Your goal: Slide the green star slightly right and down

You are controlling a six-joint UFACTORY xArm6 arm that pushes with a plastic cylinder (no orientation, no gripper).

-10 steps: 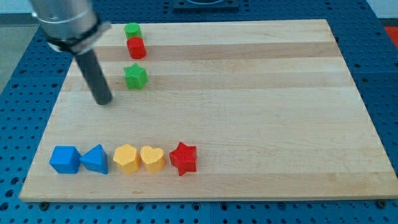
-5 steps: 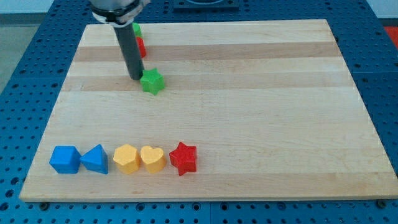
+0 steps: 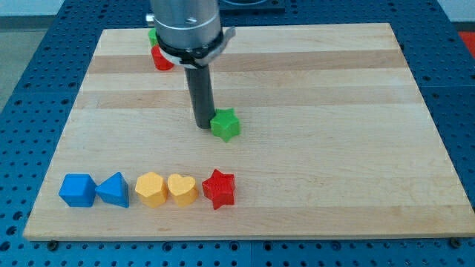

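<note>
The green star [image 3: 225, 124] lies on the wooden board [image 3: 334, 148], left of its middle. My tip [image 3: 204, 126] stands right against the star's left side, touching it. The dark rod rises from there to the arm's silver body at the view's top.
A red block [image 3: 159, 58] and a green block [image 3: 152, 35] sit at the top left, partly hidden by the arm. Along the bottom left stand a blue cube [image 3: 78, 190], a blue triangle [image 3: 113, 190], a yellow hexagon [image 3: 151, 188], a yellow heart [image 3: 182, 188] and a red star [image 3: 219, 188].
My tip came in from the left and has pushed the green star to the right and down. The other blocks have not moved.
</note>
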